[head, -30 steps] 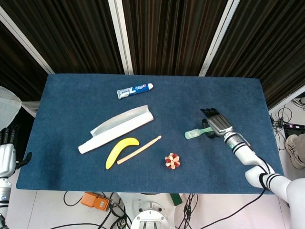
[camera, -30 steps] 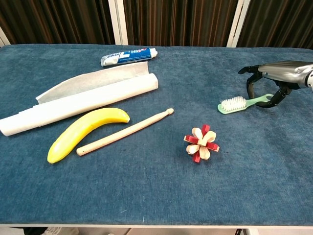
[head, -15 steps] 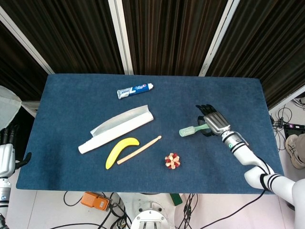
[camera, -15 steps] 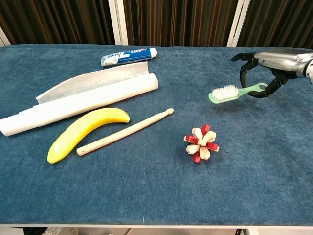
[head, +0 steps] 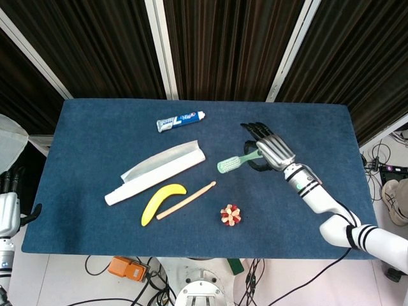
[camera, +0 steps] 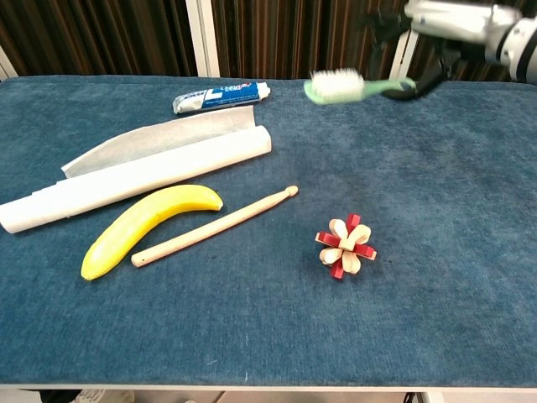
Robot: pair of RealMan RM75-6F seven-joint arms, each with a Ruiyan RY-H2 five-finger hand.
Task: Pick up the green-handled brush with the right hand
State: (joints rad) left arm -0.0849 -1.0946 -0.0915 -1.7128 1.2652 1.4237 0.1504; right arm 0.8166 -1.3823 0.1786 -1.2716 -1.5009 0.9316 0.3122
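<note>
My right hand (head: 266,148) grips the green-handled brush (head: 233,162) by its handle, well above the blue table. In the chest view the brush (camera: 346,86) hangs level near the top of the frame, white bristles pointing up and head to the left, with the right hand (camera: 436,23) at the top right edge. My left hand (head: 7,210) hangs off the table's left side, with nothing seen in it.
On the blue cloth (head: 95,127) lie a toothpaste tube (head: 180,120), a rolled white sheet (head: 156,172), a banana (head: 162,201), a wooden drumstick (head: 186,200) and a red-and-cream wooden puzzle ball (head: 231,215).
The right hand has lifted the brush off the table and carried it up and to the left. The left hand has not moved.
</note>
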